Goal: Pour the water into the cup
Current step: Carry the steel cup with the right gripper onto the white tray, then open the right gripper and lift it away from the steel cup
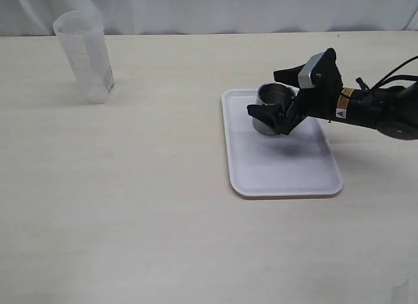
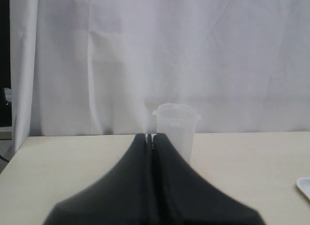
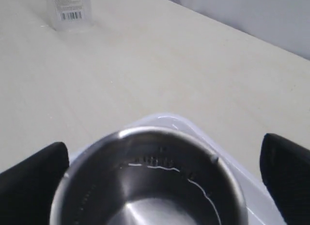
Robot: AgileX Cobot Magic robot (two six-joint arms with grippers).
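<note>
The steel cup (image 1: 261, 124) stands upright on the far part of a white tray (image 1: 281, 173). My right gripper (image 1: 264, 93) is open, with one finger on each side of the cup and not closed on it. In the right wrist view the cup (image 3: 145, 201) fills the space between the fingers of the right gripper (image 3: 163, 142), its dark inside showing. I cannot make out any water. My left gripper (image 2: 151, 136) is shut and empty, well above the table, and is out of the exterior view.
A tall translucent plastic beaker (image 1: 85, 55) stands upright at the far left of the table. It also shows in the left wrist view (image 2: 177, 128) just beyond the left fingertips, and in the right wrist view (image 3: 68, 9). A white curtain hangs behind the table.
</note>
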